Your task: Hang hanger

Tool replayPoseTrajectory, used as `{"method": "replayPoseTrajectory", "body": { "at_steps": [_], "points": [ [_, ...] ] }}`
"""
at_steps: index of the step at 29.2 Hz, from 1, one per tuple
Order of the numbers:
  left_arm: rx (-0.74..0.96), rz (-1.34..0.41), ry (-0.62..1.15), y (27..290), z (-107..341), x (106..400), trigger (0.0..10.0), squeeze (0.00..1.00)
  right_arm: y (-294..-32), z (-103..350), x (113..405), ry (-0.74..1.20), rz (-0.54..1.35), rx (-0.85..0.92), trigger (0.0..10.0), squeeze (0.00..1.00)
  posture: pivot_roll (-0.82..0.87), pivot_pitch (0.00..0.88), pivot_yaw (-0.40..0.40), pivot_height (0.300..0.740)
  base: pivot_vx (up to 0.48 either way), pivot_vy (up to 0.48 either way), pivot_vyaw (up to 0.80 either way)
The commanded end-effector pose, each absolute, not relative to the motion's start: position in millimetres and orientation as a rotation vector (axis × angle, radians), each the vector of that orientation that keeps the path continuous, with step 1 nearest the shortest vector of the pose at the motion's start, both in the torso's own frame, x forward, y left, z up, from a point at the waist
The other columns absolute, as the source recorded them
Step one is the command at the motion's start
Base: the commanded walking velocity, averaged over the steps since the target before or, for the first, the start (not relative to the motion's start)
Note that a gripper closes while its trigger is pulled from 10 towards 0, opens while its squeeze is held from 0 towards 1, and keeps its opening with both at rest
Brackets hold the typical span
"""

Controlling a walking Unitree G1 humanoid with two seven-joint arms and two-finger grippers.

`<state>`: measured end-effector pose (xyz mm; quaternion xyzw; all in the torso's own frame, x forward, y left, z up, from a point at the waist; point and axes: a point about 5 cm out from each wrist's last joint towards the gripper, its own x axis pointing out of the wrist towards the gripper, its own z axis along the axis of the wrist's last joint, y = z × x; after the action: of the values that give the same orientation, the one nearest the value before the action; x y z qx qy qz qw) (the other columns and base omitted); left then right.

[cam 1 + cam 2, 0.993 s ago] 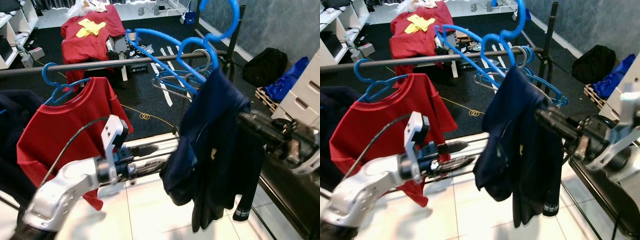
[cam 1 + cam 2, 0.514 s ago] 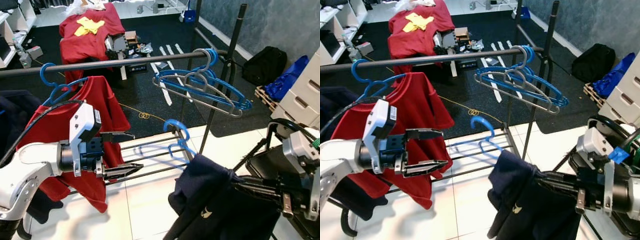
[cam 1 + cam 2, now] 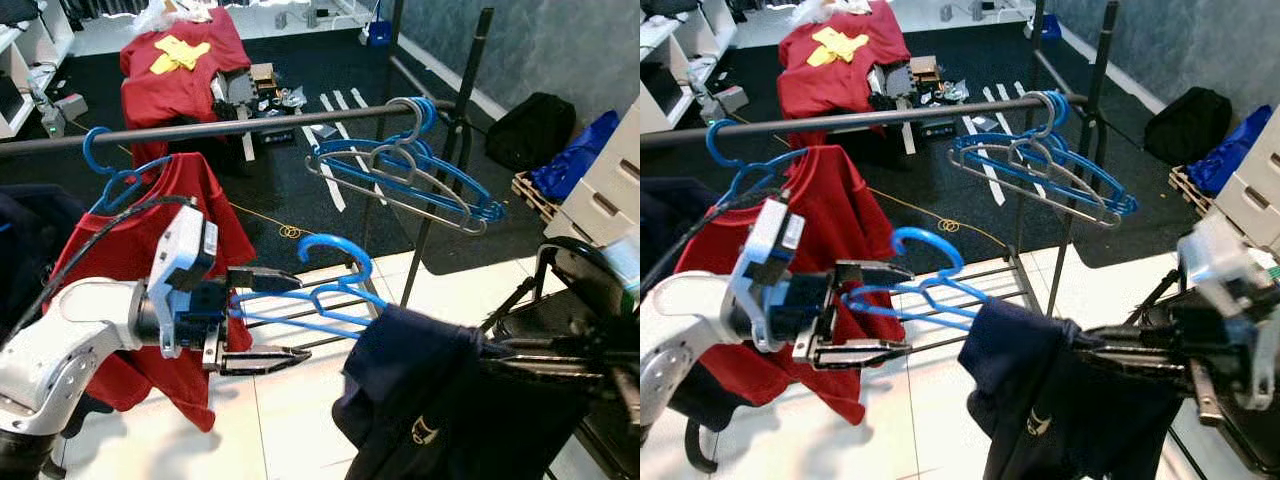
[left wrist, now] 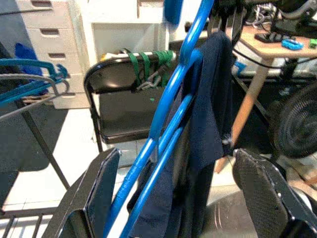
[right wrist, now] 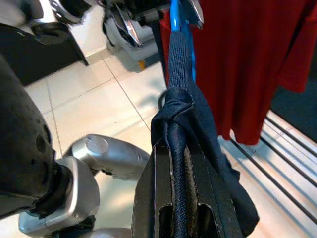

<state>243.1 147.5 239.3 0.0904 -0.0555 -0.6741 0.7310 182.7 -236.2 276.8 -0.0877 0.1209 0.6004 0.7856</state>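
A blue hanger (image 3: 330, 247) carrying a navy shirt (image 3: 450, 410) is held low in front of the clothes rail (image 3: 200, 130). My right gripper (image 5: 177, 153) is shut on the shirt-covered end of the hanger, reaching in from the right (image 3: 520, 358). From the left, my left gripper (image 3: 285, 318) stands open with the hanger's blue arm (image 4: 163, 124) passing between its fingers (image 4: 94, 198), apart from both. On the rail hang a red shirt (image 3: 150, 230) on a blue hanger and several bare hangers (image 3: 400, 180).
A black folding chair (image 3: 575, 290) stands at my right, with white drawers (image 3: 615, 190), a blue bag (image 3: 575, 165) and a black bag (image 3: 530, 130) behind. The rack's low bars (image 3: 345, 268) cross the floor. Dark clothes (image 3: 20, 240) hang at far left.
The right gripper has lowered the hanger and shirt slightly. My left gripper has moved in to the right, so the hanger's arm now lies between its open fingers.
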Motion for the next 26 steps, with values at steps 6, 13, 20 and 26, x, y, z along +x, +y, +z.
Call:
{"method": "replayPoseTrajectory", "body": {
  "at_steps": [6, 13, 20, 26],
  "points": [
    [0.142, -1.524, -0.118, 140.5, 233.8, 239.0, 10.0, 0.0, -229.7, 313.0, 176.7, 0.136, 1.403, -0.256, 10.0, 0.0, -0.07, 0.122, 0.05, 0.74, 0.0, 0.0, 0.0],
    [0.091, -1.511, -0.183, 132.7, 240.0, 241.6, 10.0, 0.0, -228.6, 313.2, 177.1, 0.148, 1.429, -0.28, 10.0, 0.0, -0.07, 0.119, 0.049, 0.74, 0.0, 0.0, 0.0],
    [0.04, -1.542, -0.224, 122.7, 245.0, 240.0, 8.2, 0.0, -229.0, 309.0, 181.5, 0.178, 1.434, -0.29, 10.0, 0.0, -0.07, 0.115, 0.051, 0.74, 0.0, 0.0, 0.0],
    [0.063, -1.552, -0.232, 127.2, 250.4, 239.7, 0.0, 0.0, -237.4, 302.9, 184.7, 0.26, 1.393, -0.315, 10.0, 0.0, -0.07, 0.115, 0.048, 0.74, 0.0, 0.0, 0.0]
  ]
}}
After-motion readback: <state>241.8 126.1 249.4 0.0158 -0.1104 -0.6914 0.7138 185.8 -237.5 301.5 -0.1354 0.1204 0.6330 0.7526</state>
